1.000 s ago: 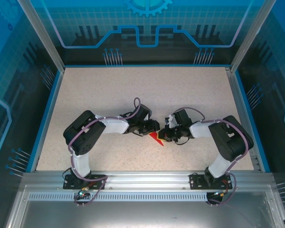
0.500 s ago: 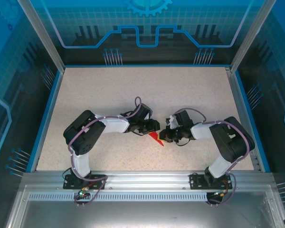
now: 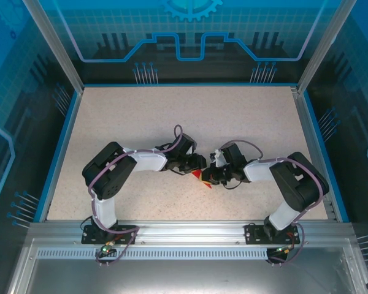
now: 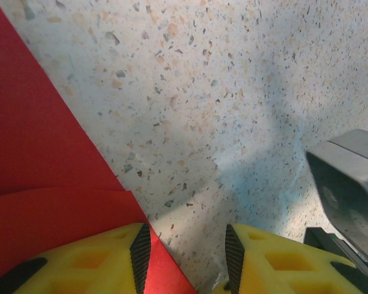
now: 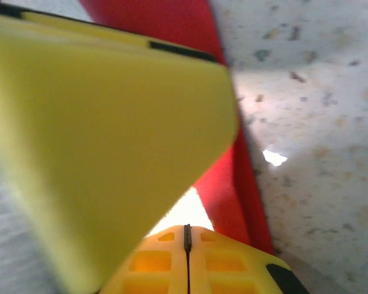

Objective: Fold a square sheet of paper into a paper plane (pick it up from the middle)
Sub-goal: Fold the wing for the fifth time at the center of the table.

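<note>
The speckled table [image 3: 141, 122] carries both arms, the left arm [image 3: 129, 165] and right arm [image 3: 282, 174] bent inward so their wrists nearly meet at its middle. Between them lies the paper [image 3: 203, 179], a small red pointed shape flat on the table, mostly covered from above. The left gripper [image 3: 197, 165] stands with its jaws apart over the paper's edge; the right gripper [image 3: 213, 176] is closed, fingers pressed together, with nothing seen between them. Judging by the pointed outline, the sheet is already partly folded, but no slim dart with a centre ridge is there yet, so the later folds and the final shaping seem to be left. From above the layout is plain but the paper's detail is too small to tell. The left wrist view gives that detail: a crease line across the red paper [image 4: 43, 184], one yellow finger [image 4: 110, 257] lying on the paper's corner, and bare table in the gap between the jaws. The right wrist view adds the closed seam of the right gripper [image 5: 187, 242], a narrow red strip of paper [image 5: 230, 184] running just beside it, and a big blurred yellow shape [image 5: 98, 135], probably the other gripper's finger, very close.
</note>
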